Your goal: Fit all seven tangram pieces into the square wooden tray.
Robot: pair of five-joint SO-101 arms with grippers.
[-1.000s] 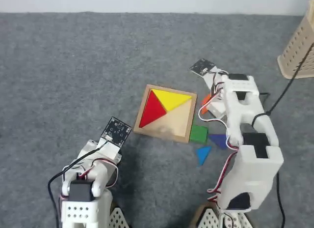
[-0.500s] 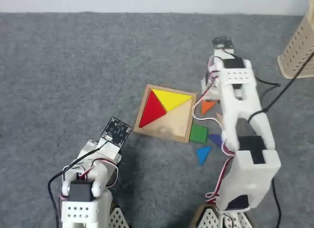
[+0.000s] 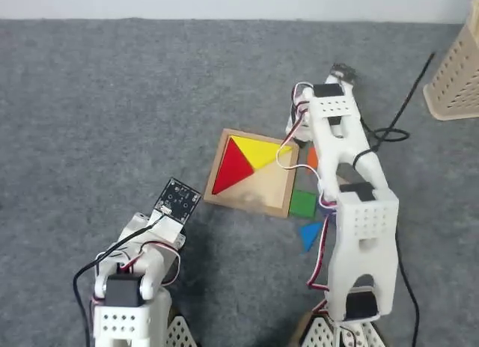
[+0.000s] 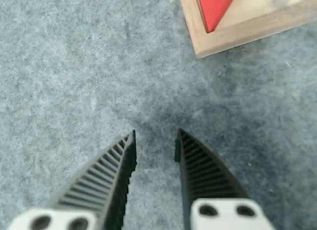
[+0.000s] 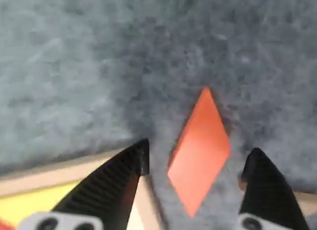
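The square wooden tray (image 3: 281,196) lies mid-table and holds a yellow triangle (image 3: 262,151) and a red triangle (image 3: 232,169). An orange piece (image 5: 200,150) lies flat on the carpet just off the tray's right edge (image 5: 59,173). My right gripper (image 5: 199,148) is open, with one finger on each side of the orange piece. The right arm (image 3: 333,130) hangs over that spot and hides most of the orange piece (image 3: 312,158). My left gripper (image 4: 156,136) is open over bare carpet near the tray's corner (image 4: 233,34), holding nothing.
A green square (image 3: 302,204), a light blue triangle (image 3: 309,235) and a half-hidden dark blue piece (image 3: 327,208) lie by the tray's near right side. A slatted basket (image 3: 456,70) stands at the far right. The left arm (image 3: 138,265) sits at the near left.
The right arm has swung left and stretched farther out, so its wrist now hangs above the orange piece beside the tray. The left arm has not moved.
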